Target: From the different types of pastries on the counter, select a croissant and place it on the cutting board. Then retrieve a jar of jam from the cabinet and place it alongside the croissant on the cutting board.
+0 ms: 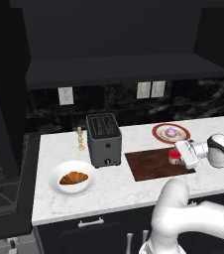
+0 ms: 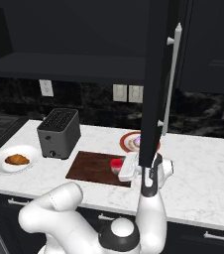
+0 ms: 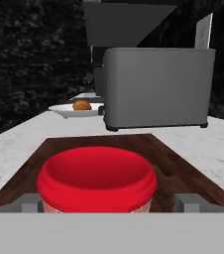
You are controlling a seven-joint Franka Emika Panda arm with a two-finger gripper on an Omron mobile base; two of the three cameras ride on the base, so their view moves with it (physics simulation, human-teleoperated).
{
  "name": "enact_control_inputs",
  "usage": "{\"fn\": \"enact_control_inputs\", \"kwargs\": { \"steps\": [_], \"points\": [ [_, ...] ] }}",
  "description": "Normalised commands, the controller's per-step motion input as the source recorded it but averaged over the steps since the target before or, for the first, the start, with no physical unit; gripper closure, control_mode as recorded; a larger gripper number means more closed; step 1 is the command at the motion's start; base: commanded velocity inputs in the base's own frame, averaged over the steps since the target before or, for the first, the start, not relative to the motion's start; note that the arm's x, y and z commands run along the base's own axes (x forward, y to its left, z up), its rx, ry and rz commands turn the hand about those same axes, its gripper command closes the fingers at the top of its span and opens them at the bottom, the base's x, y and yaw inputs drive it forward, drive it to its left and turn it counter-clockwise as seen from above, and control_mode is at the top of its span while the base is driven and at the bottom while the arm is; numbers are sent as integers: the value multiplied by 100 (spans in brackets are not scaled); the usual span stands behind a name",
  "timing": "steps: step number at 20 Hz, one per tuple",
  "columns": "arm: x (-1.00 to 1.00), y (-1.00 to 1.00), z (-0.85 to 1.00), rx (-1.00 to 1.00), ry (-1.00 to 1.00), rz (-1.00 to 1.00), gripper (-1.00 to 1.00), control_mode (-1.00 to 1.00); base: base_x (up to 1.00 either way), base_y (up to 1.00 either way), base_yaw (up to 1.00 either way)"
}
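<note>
Jar of jam (image 3: 97, 179) on cutting board (image 1: 156, 165), fingers (image 3: 30, 203) flanking it, contact unclear

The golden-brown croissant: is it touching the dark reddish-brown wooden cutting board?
Apart. The left base view shows the croissant on a round white plate, with the grey toaster and bare counter before the cutting board.

The jar of jam (image 2: 116, 164) sits at the right end of the cutting board (image 2: 91, 167), with the gripper (image 2: 122, 168) at its right side; jaw state cannot be judged. The croissant (image 2: 17, 159) lies on a white plate (image 2: 0, 166) left of the toaster (image 2: 59, 133). An orange-rimmed plate (image 2: 126, 141) stands behind the board, partly hidden by a dark cabinet door (image 2: 153, 84).
</note>
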Motion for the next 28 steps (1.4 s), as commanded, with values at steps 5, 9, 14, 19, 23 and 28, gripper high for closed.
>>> {"fn": "enact_control_inputs", "kwargs": {
  "steps": [5,9,14,19,23,28],
  "points": [
    [6,-53,7,14,7,15,-100,-100,0,0,0],
    [0,-53,0,10,1,16,-100,-100,0,0,0],
    [12,-39,0,8,0,13,-100,-100,0,0,0],
    [15,-4,35,7,1,7,-100,-100,0,0,0],
    [-15,15,69,4,0,8,-100,-100,0,0,0],
    [-54,5,63,0,-12,4,-100,-100,0,0,0]
  ]
}}
